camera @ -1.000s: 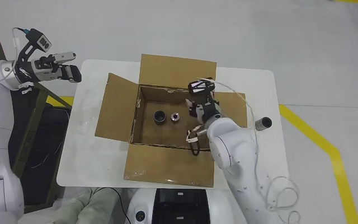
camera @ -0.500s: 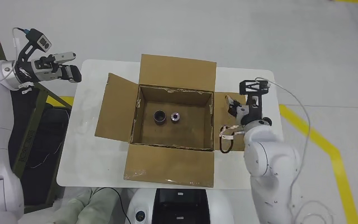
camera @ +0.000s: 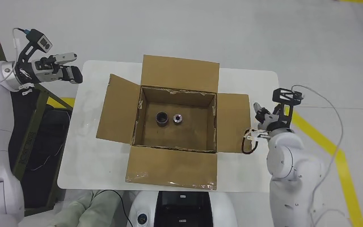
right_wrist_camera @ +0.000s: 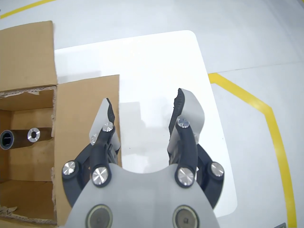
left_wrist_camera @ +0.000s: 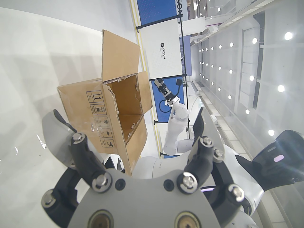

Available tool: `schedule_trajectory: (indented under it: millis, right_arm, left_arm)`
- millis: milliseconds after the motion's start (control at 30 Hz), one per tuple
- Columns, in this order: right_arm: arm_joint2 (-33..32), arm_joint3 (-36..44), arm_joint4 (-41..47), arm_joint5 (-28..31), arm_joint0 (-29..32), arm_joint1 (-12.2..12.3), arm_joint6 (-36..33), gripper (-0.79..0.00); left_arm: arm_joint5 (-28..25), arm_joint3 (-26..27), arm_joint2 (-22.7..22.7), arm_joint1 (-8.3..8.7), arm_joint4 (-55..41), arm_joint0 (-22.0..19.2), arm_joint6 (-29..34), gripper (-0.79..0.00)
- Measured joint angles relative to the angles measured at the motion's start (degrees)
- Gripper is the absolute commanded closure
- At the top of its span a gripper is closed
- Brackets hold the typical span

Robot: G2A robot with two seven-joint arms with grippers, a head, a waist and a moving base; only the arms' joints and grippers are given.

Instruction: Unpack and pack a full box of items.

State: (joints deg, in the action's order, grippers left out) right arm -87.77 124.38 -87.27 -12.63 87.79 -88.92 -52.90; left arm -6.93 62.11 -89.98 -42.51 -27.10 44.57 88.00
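Note:
An open cardboard box (camera: 119,110) stands in the middle of the white table (camera: 249,82), all flaps folded out. Two metal cylinders lie on its floor, a dark one (camera: 162,118) and a silver-faced one (camera: 178,119); in the right wrist view they are the dark cylinder (right_wrist_camera: 7,140) and the silver one (right_wrist_camera: 33,134). My right gripper (camera: 260,113) (right_wrist_camera: 143,98) hangs open and empty over a cylinder on the table just beyond the box's right flap (right_wrist_camera: 87,100). My left gripper (camera: 72,65) (left_wrist_camera: 128,119) is open and empty, off the table's far left corner, facing the box (left_wrist_camera: 99,110).
Yellow floor tape (camera: 317,136) runs past the table's right side. A dark stand (camera: 34,130) sits beside the left edge. The table's right strip beyond the flap looks bare in the right wrist view. The right arm (left_wrist_camera: 175,112) appears far off in the left wrist view.
My right arm has swung out from above the box's interior to the right, past the right flap. It now covers a cylinder that lay on the table there. The left arm has not moved.

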Motion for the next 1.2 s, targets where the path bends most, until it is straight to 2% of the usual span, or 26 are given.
schedule_trajectory:
  millis: [433, 1200]
  right_arm:
    - [-7.05, -6.87, 2.36, -1.53, 0.72, 0.69, 1.01, -0.542]
    - [-8.36, -21.28, 6.74, -3.23, -3.14, 1.36, 3.03, -0.57]
  left_arm:
    - [0.0, 0.0, 0.0, 0.0, 0.0, 0.0, 0.0, -0.785]
    - [0.0, 0.0, 0.0, 0.0, 0.0, 0.0, 0.0, -0.785]
